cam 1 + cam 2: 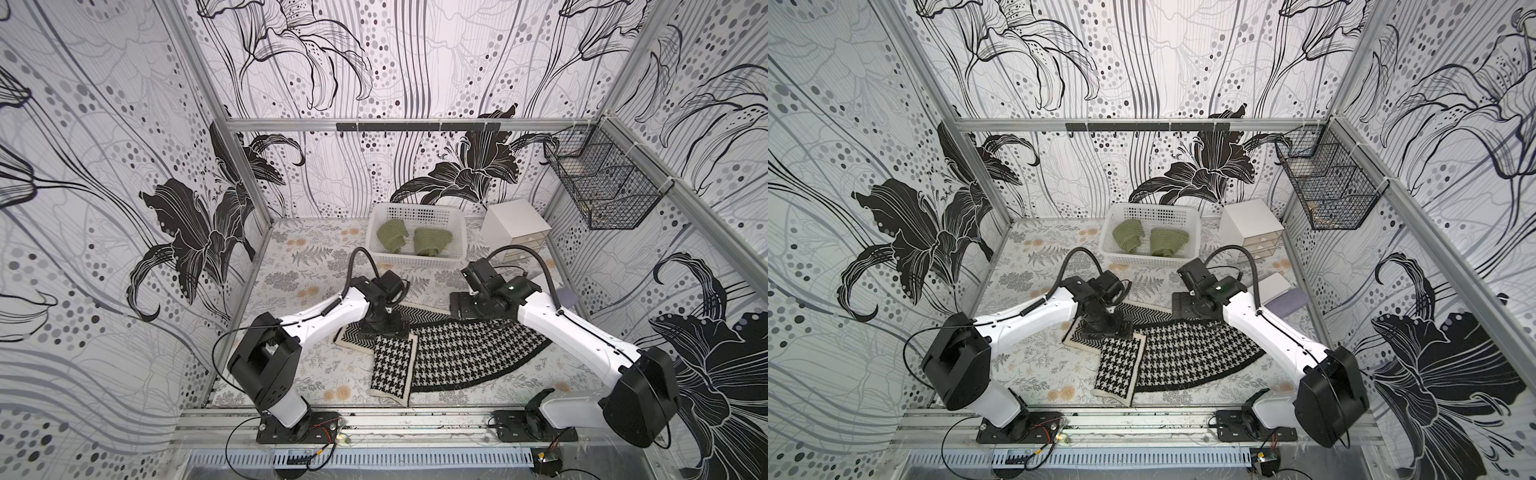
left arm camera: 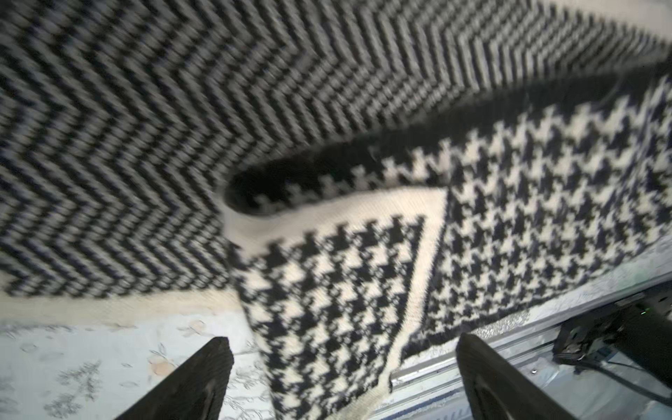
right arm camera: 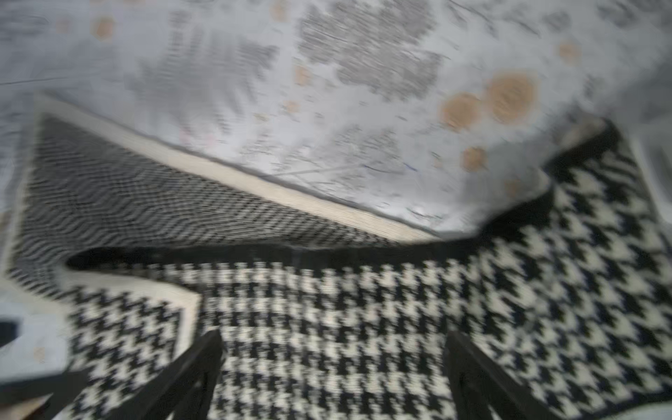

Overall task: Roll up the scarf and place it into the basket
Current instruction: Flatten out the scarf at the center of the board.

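Floral tabletop [image 1: 307, 266] carries the scarf [image 1: 465, 353], left gripper [image 2: 342, 340] and right gripper [image 3: 334, 334] both spread wide over it.

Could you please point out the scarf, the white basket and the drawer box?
houndstooth scarf [image 1: 465, 353], in a top view, on its spread middle.
white basket [image 1: 415, 216], in a top view, on its perforated back wall.
white drawer box [image 1: 514, 220], in a top view, on its top face.
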Action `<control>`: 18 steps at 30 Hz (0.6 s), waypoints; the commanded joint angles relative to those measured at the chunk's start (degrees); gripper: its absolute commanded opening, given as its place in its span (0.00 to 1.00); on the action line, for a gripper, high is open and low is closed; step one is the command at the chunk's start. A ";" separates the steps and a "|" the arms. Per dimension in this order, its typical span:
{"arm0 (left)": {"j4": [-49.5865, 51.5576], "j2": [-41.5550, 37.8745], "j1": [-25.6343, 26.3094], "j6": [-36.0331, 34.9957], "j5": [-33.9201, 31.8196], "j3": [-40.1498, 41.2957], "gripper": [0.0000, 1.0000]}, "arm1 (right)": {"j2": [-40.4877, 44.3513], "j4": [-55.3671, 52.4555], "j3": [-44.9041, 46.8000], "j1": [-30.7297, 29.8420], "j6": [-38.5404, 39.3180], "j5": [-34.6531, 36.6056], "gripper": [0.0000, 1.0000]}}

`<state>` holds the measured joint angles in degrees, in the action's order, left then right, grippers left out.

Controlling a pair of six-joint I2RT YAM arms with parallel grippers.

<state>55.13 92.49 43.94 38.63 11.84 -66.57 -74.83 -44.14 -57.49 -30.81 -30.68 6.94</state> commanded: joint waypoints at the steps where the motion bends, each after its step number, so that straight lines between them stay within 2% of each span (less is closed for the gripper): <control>1: 6.94 1.19 6.59 9.11 -9.82 -2.17 0.99 | 4.79 -1.81 3.01 3.35 -1.94 1.63 0.91; 2: 8.06 2.29 8.54 10.56 -11.18 -3.09 0.99 | 5.10 -2.42 3.62 4.15 -1.80 1.74 0.87; 4: 7.91 5.56 12.02 12.70 -12.13 -4.17 0.99 | 5.22 -3.50 4.44 4.85 -1.54 3.06 0.74; 6: 6.89 8.64 13.85 14.25 -12.59 -4.74 0.99 | 5.58 -4.02 5.48 5.05 -1.58 3.91 0.66; 11: 4.34 14.54 16.08 17.30 -14.13 -6.10 1.00 | 8.84 -3.36 8.48 5.65 -1.85 4.47 0.65; 12: 4.13 15.45 16.16 17.88 -14.65 -6.20 0.98 | 9.65 -3.41 8.70 5.83 -1.78 4.57 0.65; 14: 4.27 16.46 16.17 18.94 -16.75 -6.23 0.88 | 10.95 -3.35 9.09 6.07 -1.40 4.66 0.65; 15: 4.31 16.80 16.14 19.24 -17.02 -6.37 0.70 | 11.46 -3.26 9.31 6.15 -1.28 4.71 0.65; 16: 5.30 17.06 16.17 19.22 -17.62 -7.30 0.45 | 11.81 -3.37 9.41 6.20 -1.24 4.80 0.65; 17: 6.94 16.91 16.29 19.41 -18.77 -8.32 0.27 | 12.05 -3.47 9.49 6.28 -1.31 4.83 0.65; 18: 8.04 16.21 16.43 19.58 -19.51 -9.10 0.13 | 12.32 -3.46 9.73 6.29 -1.23 4.84 0.65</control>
<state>60.29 108.86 60.07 56.01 -2.61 -73.14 -63.46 -46.54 -48.56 -24.82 -32.10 10.37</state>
